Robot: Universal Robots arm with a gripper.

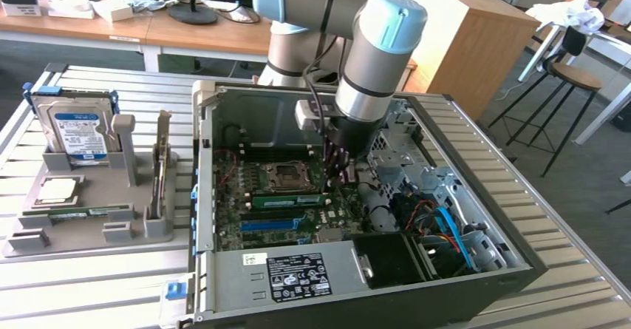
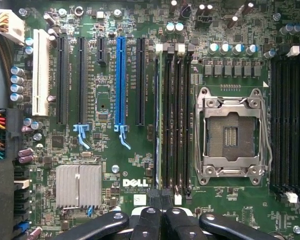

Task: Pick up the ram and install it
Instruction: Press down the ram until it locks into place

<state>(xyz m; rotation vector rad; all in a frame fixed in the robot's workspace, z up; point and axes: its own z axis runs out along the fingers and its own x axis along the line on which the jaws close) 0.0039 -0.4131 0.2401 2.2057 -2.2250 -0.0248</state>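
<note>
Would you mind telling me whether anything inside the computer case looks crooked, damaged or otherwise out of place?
Nothing stands out. The ram lies level in the slots beside the empty processor socket, the shut gripper sits just above the motherboard, and no cables or parts look damaged or loose.

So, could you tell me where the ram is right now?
The ram stands in a motherboard slot inside the open computer case, beside the empty CPU socket, just below the shut gripper.

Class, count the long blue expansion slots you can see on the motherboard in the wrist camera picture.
1. A single long blue slot stands on edge among black slots, between the white slot and the empty processor socket. The gripper may hide more.
</note>
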